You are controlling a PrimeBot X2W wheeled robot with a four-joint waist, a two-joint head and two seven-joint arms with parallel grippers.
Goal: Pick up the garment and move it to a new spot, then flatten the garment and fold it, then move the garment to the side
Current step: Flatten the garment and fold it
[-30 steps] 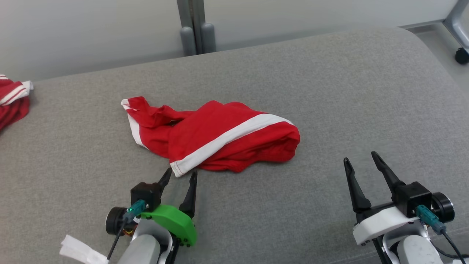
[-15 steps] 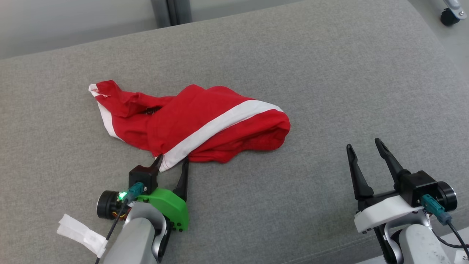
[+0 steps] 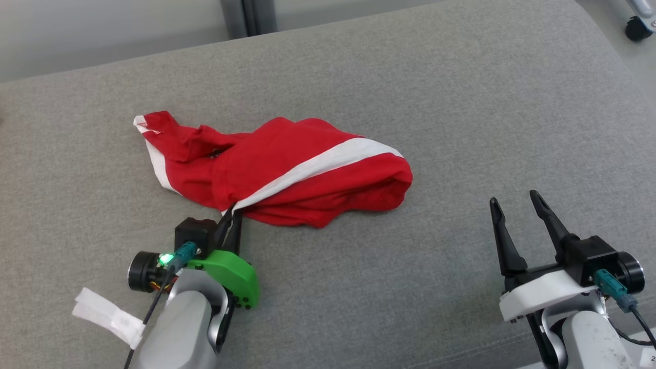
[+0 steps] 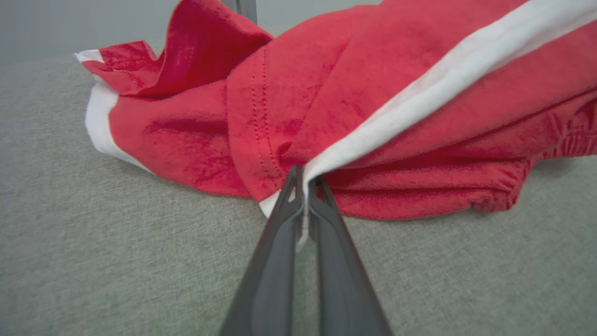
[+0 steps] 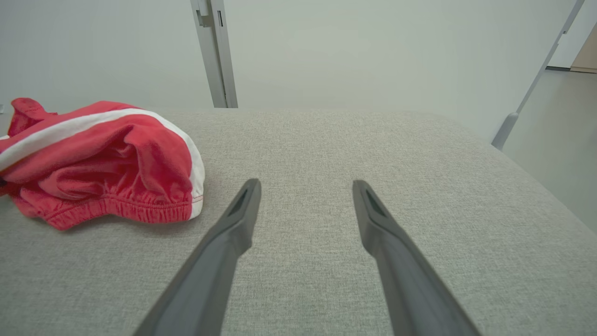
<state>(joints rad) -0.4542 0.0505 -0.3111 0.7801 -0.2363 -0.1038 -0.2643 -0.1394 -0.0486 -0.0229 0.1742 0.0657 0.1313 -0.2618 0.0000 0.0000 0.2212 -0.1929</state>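
**Fig.** Crumpled red garment (image 3: 287, 169) with a white stripe (image 3: 328, 161), lying in a loose heap left of the middle of the grey upholstered surface (image 3: 461, 102), well clear of its far edge and of its rounded right end. The left claw (image 3: 231, 218) is pinched shut on the near hem corner (image 4: 267, 205) of the garment, where the white stripe ends. In the left wrist view a sliver of white cloth shows between the two closed fingers (image 4: 275, 261). The right claw (image 3: 512, 197) stands wide and holds nothing. It sits low over bare upholstery well to the right of the heap, and the garment's gathered elastic waistband (image 5: 121, 207) is turned toward it.

Handling, as judged: thin knit cloth, light, wholly limp and not fragile. It will keep no shape when lifted and will likely hang and unroll from the single pinched corner. Trailing layers may drag on the upholstery, which looks grippy rather than slick. A one-corner hold should do for carrying to a new spot. For flattening, a second hold on the waistband or an opposite hem corner looks the better choice, taken on a stitched edge, where the cloth is thicker and less apt to slip out
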